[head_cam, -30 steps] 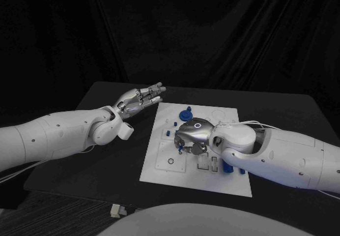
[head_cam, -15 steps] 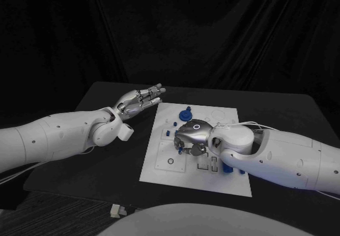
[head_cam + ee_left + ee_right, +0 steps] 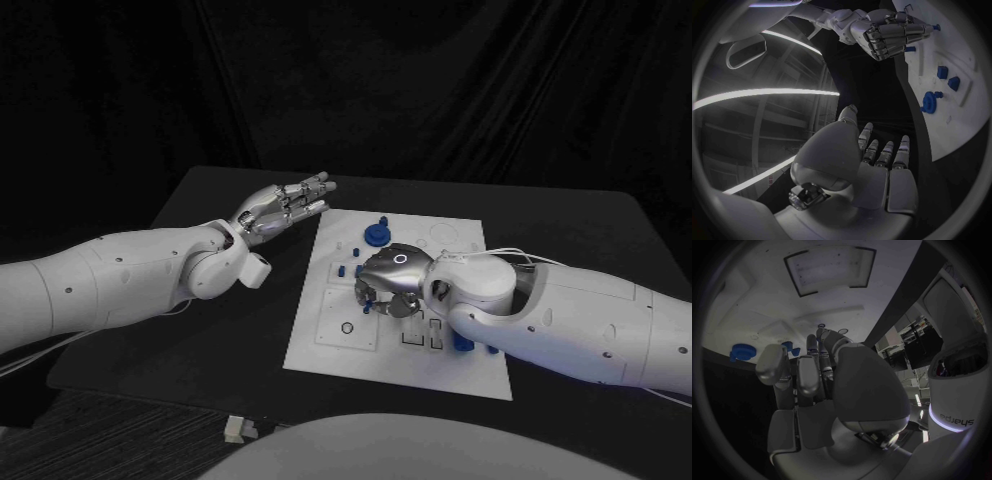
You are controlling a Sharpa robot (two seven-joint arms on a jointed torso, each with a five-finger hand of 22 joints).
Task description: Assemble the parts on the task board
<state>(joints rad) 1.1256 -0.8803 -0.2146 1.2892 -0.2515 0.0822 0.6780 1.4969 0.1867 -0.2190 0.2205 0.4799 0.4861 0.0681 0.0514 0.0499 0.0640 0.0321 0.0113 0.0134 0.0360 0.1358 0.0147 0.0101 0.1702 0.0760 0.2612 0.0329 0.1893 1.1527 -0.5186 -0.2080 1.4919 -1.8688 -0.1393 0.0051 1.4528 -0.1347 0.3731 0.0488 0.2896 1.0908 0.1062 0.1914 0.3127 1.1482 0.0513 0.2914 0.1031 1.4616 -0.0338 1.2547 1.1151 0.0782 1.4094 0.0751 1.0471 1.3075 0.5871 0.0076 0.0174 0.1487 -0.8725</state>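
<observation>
The white task board (image 3: 433, 365) lies in the middle of the black table. My right hand (image 3: 389, 280) hovers low over the board's middle with its fingers curled down. It pinches a small blue part (image 3: 936, 27) at its fingertips (image 3: 821, 326). A blue gear-like part (image 3: 375, 233) stands near the board's far edge, and it also shows in the wrist views (image 3: 929, 102) (image 3: 741, 351). My left hand (image 3: 281, 210) floats above the table beside the board's far left corner, its fingers (image 3: 882, 152) stretched out and holding nothing.
Small blue parts (image 3: 947, 77) sit on the board between the gear and my right hand. Another blue part (image 3: 463, 343) lies by my right wrist. Bare black table (image 3: 216, 330) stretches left of the board.
My right hand has shifted very slightly over the board's middle. The left hand has stayed where it was.
</observation>
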